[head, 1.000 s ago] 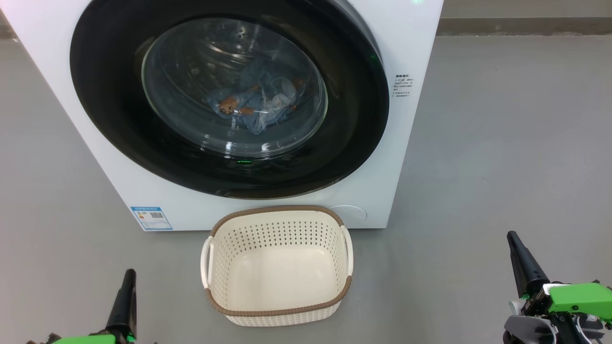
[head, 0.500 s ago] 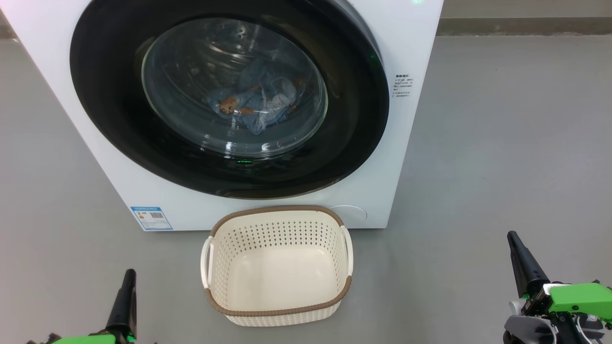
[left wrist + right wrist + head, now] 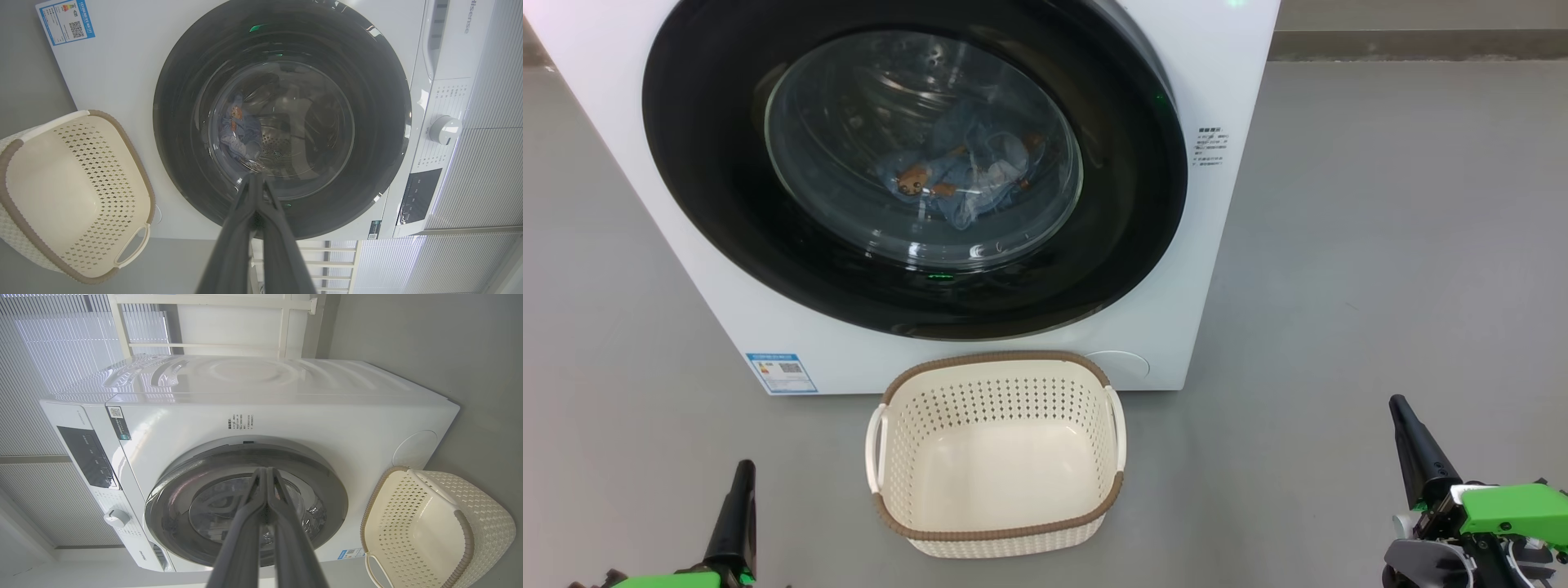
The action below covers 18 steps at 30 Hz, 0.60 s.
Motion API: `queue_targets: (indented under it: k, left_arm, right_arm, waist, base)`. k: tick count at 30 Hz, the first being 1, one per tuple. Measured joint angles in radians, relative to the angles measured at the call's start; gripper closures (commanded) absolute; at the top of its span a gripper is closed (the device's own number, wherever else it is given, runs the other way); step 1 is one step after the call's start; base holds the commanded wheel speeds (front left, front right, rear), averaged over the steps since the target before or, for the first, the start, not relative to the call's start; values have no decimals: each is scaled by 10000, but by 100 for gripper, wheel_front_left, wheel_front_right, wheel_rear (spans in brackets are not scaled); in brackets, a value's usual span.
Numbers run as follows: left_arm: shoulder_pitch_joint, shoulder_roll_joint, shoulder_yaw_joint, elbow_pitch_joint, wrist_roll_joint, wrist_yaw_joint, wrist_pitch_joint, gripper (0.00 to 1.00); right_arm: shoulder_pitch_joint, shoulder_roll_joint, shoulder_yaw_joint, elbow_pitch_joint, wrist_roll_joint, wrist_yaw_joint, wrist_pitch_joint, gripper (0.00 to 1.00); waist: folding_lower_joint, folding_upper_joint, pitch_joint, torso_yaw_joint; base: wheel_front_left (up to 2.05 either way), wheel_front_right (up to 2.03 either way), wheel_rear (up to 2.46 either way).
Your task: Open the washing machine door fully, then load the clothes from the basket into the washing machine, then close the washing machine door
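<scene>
Left gripper (image 3: 740, 480) sits low at your left, its two fingers pressed together on nothing. Rightward, the basket (image 3: 1001, 535) stands empty on the floor (image 3: 1380, 245), just in front of the washing machine (image 3: 1225, 65). Above it the washing machine door (image 3: 711, 204) looks shut, with the clothes (image 3: 964, 175) lying inside, seen through its clear centre (confirm the latch side sits flush). Right gripper (image 3: 1403, 410), likewise pinched closed and empty, waits well apart at your right. You appear finished; hold both arms low, since only the basket stands between them.
</scene>
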Motion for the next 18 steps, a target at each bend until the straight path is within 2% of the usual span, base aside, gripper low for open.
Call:
queue_targets:
  k: [18]
  left_arm:
    - [-1, 0, 0, 0, 0, 0, 0, 100]
  right_arm:
    - [0, 4, -6, 0, 0, 0, 0, 100]
  waist:
    - [0, 0, 0, 0]
  base:
    - [0, 0, 0]
